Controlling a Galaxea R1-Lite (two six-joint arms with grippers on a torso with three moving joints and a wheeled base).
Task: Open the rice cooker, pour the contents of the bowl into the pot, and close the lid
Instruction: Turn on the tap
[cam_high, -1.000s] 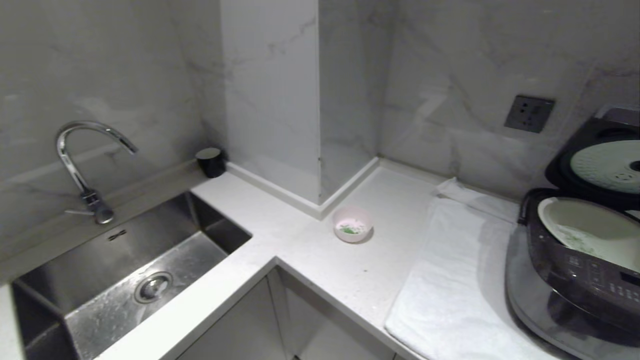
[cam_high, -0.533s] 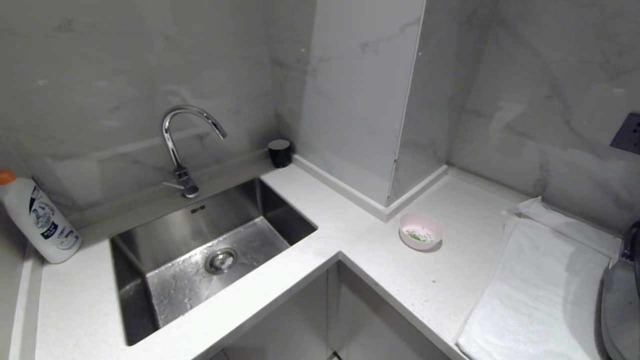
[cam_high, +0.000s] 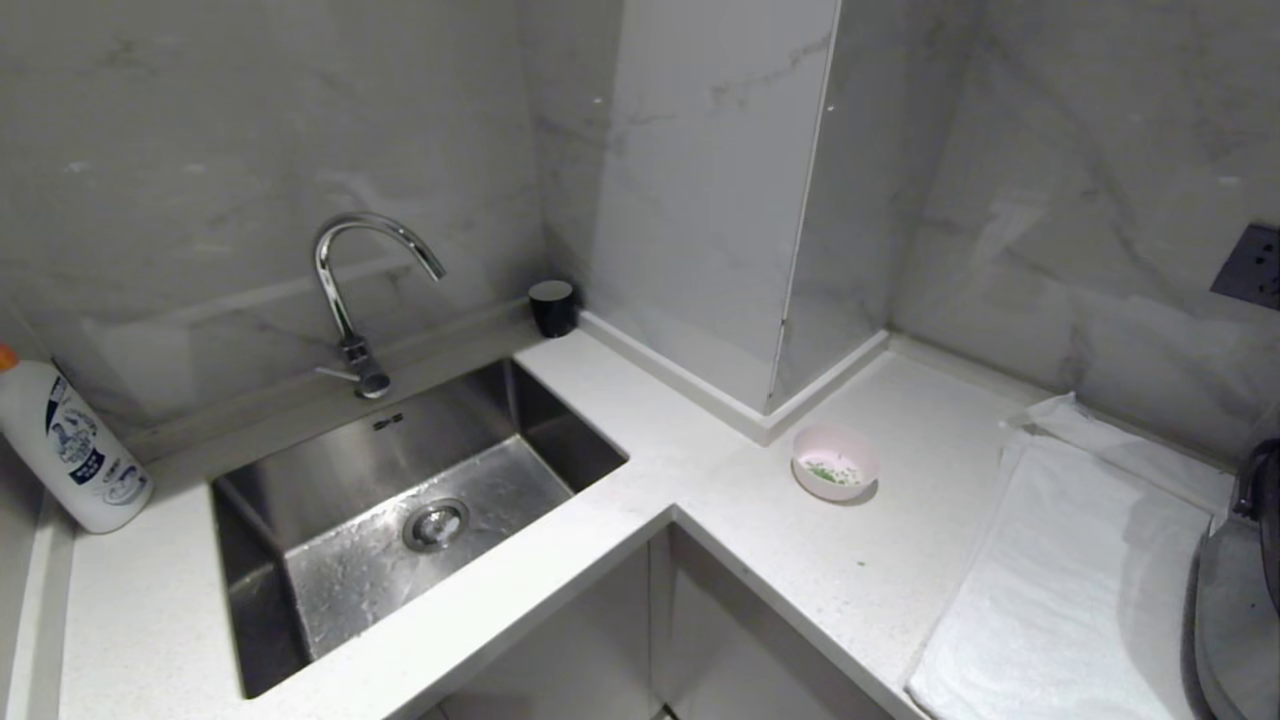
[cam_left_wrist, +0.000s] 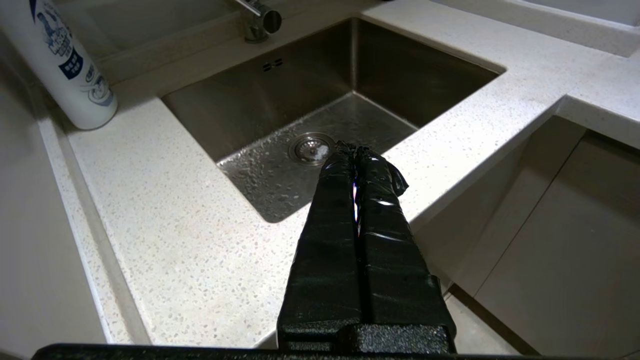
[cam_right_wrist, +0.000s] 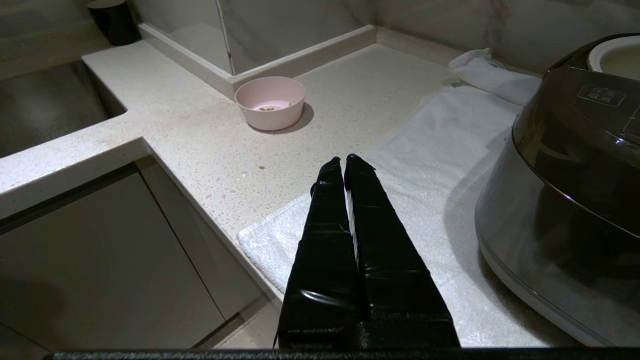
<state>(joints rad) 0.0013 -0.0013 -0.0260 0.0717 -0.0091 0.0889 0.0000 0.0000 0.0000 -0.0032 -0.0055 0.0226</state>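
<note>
Bowl (cam_high: 835, 475) sits untouched on the desk (cam_high: 760, 560) with greens (cam_high: 832, 472) inside, rice cooker (cam_right_wrist: 565, 180) far right; both grippers' jaws are together, empty, so pouring remains.

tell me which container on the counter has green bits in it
The small pink bowl, on the counter by the wall corner. The black cup beside the sink and the white bottle show no green bits.

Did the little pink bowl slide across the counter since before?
No. The bowl sits just as close to the pillar corner as before; the whole picture shifted because the camera turned.
</note>
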